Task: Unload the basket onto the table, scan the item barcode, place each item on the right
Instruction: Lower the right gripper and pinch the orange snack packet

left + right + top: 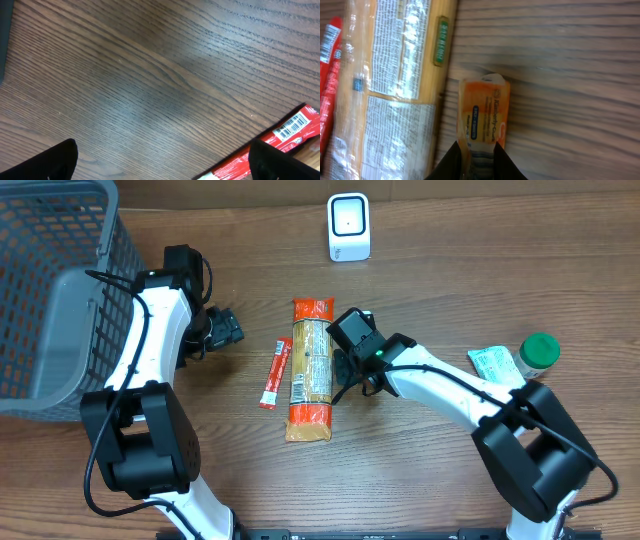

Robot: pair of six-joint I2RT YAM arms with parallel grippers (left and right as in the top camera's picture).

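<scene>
Right wrist view: right pincer (479, 162) clenched on small orange packet (484, 112), which reaches out ahead of the fingertips above the table (570, 75). Long pasta pack (405, 85) just beside pincer. Left pincer (162, 162) spread wide above wood, red stick pack (285, 132) near one finger.

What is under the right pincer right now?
A small orange packet, its near end pinched by the right pincer, just above the table beside the pasta pack. Its underside is hidden. Overhead, the pincer covers it.
</scene>
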